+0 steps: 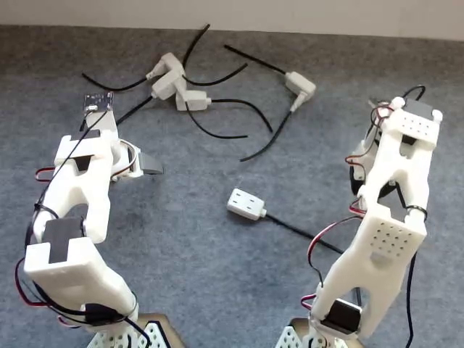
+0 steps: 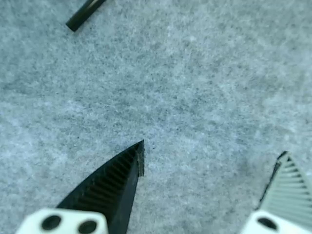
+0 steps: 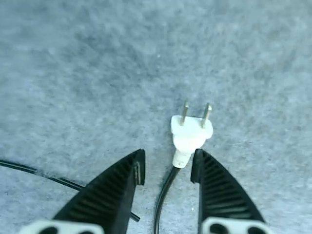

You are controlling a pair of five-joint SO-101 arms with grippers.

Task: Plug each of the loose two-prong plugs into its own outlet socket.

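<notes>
A white outlet strip (image 1: 245,204) with a black cord lies mid-table. White outlet blocks and plugs (image 1: 176,85) with black cords lie bunched at the back left, and another block with a plug (image 1: 301,85) in it lies at the back centre. My left gripper (image 2: 213,149) hangs open over bare carpet, left of the strip (image 1: 141,161). My right gripper (image 3: 168,158) is open, its fingers on either side of the cord end of a white plug (image 3: 191,130) that lies flat, prongs pointing away from the gripper. The right arm (image 1: 395,167) covers that plug in the high view.
The table is covered in grey carpet (image 1: 217,275). Loose black cords (image 1: 239,134) curl between the plug cluster and the strip. A black cord end (image 2: 85,12) lies ahead of the left gripper. Another thin black cord (image 3: 58,179) runs beside the right gripper.
</notes>
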